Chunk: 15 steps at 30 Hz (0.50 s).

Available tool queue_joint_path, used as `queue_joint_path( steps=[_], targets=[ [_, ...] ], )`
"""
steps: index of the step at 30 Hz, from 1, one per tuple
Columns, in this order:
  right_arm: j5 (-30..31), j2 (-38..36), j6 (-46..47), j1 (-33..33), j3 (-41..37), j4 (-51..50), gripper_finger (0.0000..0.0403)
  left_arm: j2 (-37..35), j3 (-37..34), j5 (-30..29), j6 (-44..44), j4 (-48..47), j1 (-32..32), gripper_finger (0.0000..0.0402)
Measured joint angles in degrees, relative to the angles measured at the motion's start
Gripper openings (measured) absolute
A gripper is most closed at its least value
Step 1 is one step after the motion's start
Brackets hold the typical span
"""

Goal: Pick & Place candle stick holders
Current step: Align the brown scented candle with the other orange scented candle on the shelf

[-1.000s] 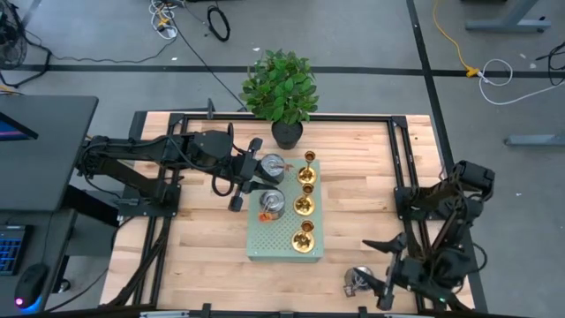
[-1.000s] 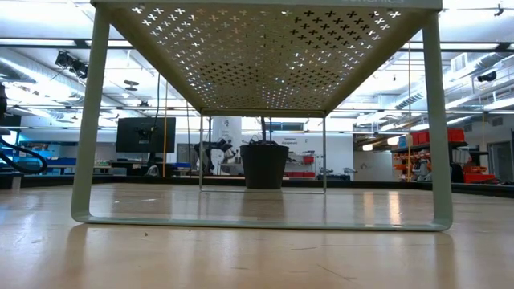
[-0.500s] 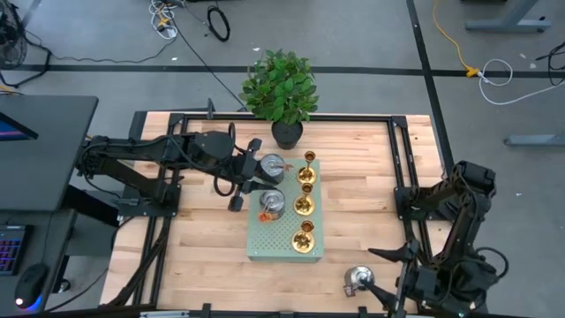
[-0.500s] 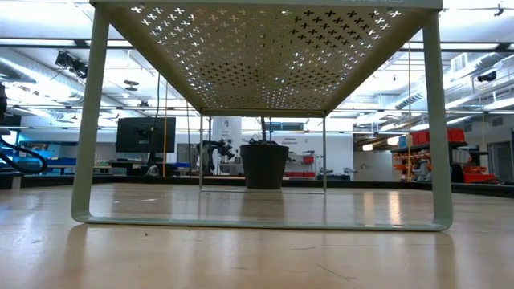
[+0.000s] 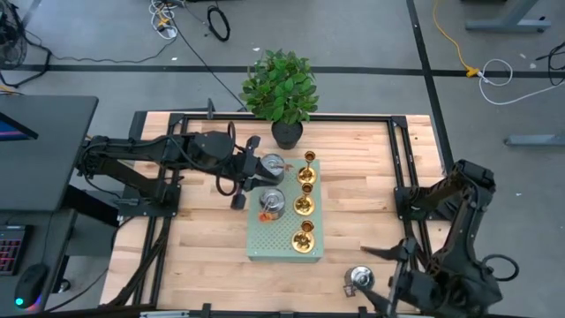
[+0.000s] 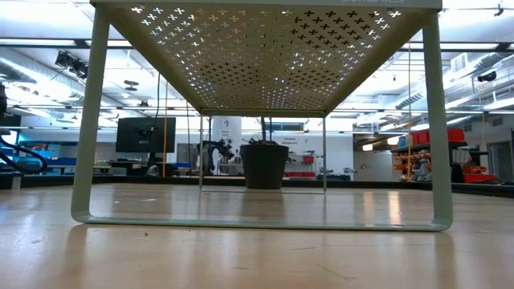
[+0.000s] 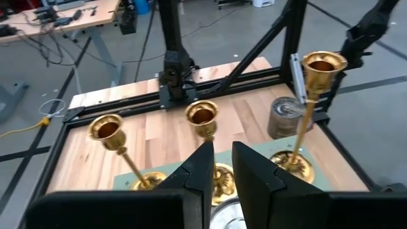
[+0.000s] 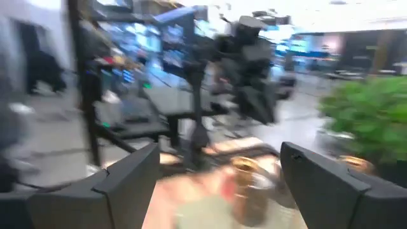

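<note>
A pale green perforated board [image 5: 284,249] stands mid-table. Three gold candle stick holders [image 5: 305,203] stand in a row on its right side, and they also show in the left wrist view [image 7: 202,117]. Two squat silver holders [image 5: 270,204] stand on its left side. A third silver one [image 5: 359,280] rests on the table near the front edge. My left gripper [image 5: 257,170] is at the far silver holder [image 5: 273,165], its fingers nearly together. My right gripper [image 5: 381,276] is open just right of the front silver holder, touching nothing. My left gripper comes level from the table's left at the far silver holder, which stands upright on the board. Its two fingers [image 7: 205,166] leave only a narrow gap, and the holder's silver rim [image 7: 222,217] shows low in it. The rest of the holder is cut off by the picture's edge.
A potted plant [image 5: 281,88] in a black pot stands at the table's far edge behind the board. The board stands raised on legs [image 6: 87,128]. Bare wood lies left and right of the board.
My right arm has risen near the front silver holder, its gripper staying open. The holder has stayed on the table.
</note>
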Motion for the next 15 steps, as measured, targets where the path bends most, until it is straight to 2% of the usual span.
queue_joint_path(
  steps=[1,3,5,7,12,15],
  targets=[
    [-3.5,0.0,1.6,0.2,0.1,-0.5,0.0327,0.0,0.0,-0.4,0.0,0.0,0.0,0.0067],
    [-14.5,-0.2,6.3,0.5,0.3,-4.3,0.0327,0.0,0.0,-0.7,0.0,0.0,0.0,0.0067],
    [-25.3,-0.6,13.3,0.5,1.5,-14.1,0.0327,0.0,0.0,-0.7,0.0,0.0,0.0,0.0067],
    [-30.7,-1.0,24.3,-0.5,3.6,-29.2,0.0327,0.0,0.0,-0.7,0.0,0.0,0.0,0.0067],
    [-44.4,-0.7,59.2,-4.5,8.8,-73.5,0.0327,0.0,0.0,-0.7,0.0,0.0,0.0,0.0067],
    [-52.0,-1.3,75.3,-6.2,10.6,-88.4,0.0327,0.0,0.0,-0.7,0.0,0.1,0.0,0.0067]
  ],
)
